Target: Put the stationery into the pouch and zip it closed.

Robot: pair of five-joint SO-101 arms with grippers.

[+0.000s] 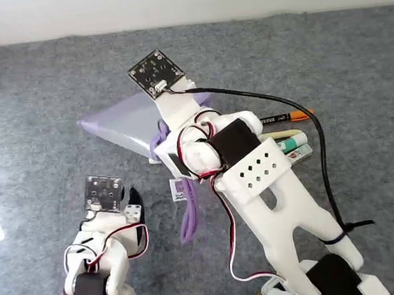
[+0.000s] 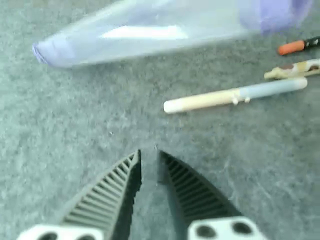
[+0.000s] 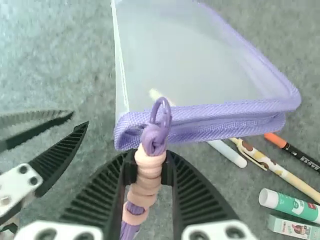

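The translucent purple pouch (image 1: 119, 123) lies left of centre. My right gripper (image 3: 149, 157) is shut on the beaded purple zipper pull (image 3: 150, 172) at the corner of the pouch (image 3: 200, 65). The pull's tassel (image 1: 188, 218) hangs below the right arm. My left gripper (image 2: 150, 156) hovers low over bare carpet, slightly open and holding nothing, a short way from the pouch (image 2: 150, 30). A white pen (image 2: 235, 95), a patterned pen (image 2: 295, 70) and an orange marker (image 2: 295, 46) lie on the carpet beyond it. The left gripper (image 1: 133, 197) sits near the pouch's front edge.
A glue stick (image 3: 287, 202) and a small eraser (image 3: 292, 227) lie beside the pens (image 1: 285, 118), right of the pouch. The right arm (image 1: 256, 177) covers much of the table's middle. Grey carpet (image 1: 30, 87) stretches to the left and back.
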